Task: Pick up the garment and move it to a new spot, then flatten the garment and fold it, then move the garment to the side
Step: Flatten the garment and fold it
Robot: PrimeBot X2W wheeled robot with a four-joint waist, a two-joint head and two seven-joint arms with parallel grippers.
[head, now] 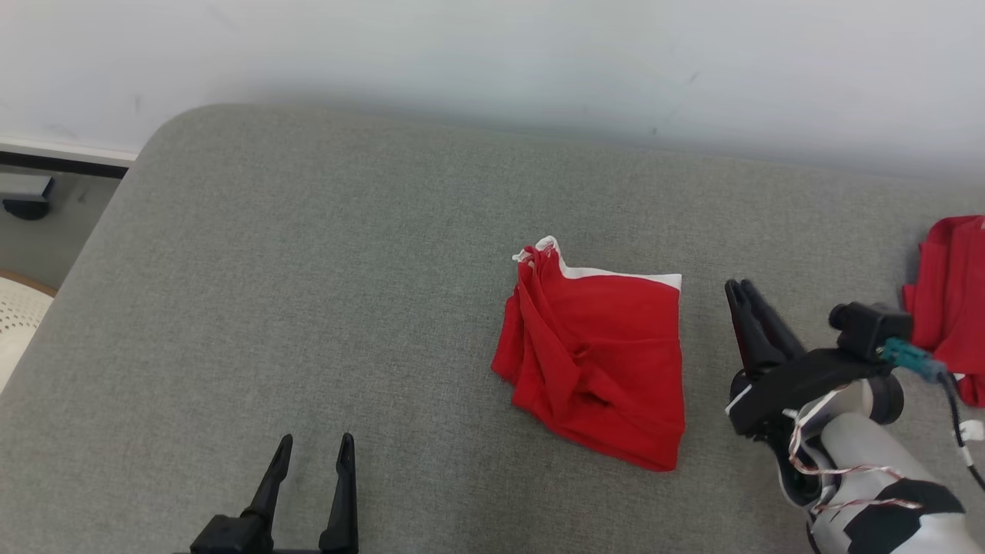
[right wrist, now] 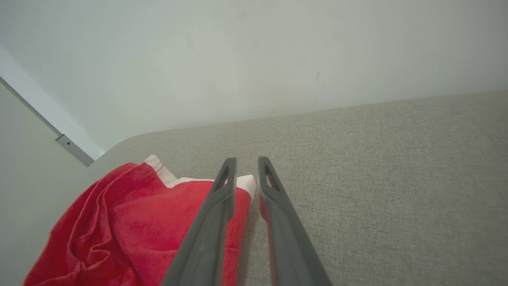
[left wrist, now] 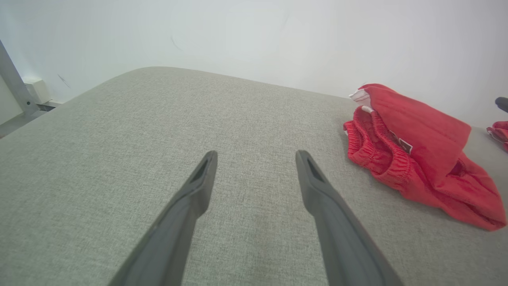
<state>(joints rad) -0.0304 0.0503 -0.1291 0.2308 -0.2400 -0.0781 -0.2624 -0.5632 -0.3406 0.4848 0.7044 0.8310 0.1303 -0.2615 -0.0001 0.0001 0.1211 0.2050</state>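
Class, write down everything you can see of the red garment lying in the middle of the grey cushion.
The red garment is soft, knit-looking cloth with a white band along its far edge and a gathered elastic waistband carrying a small label. It lies bunched and loosely doubled over, creased rather than flat, midway across the grey cushion, which bears it. The right gripper has its fingers just beside the garment's right edge, apart from it, holding nothing.
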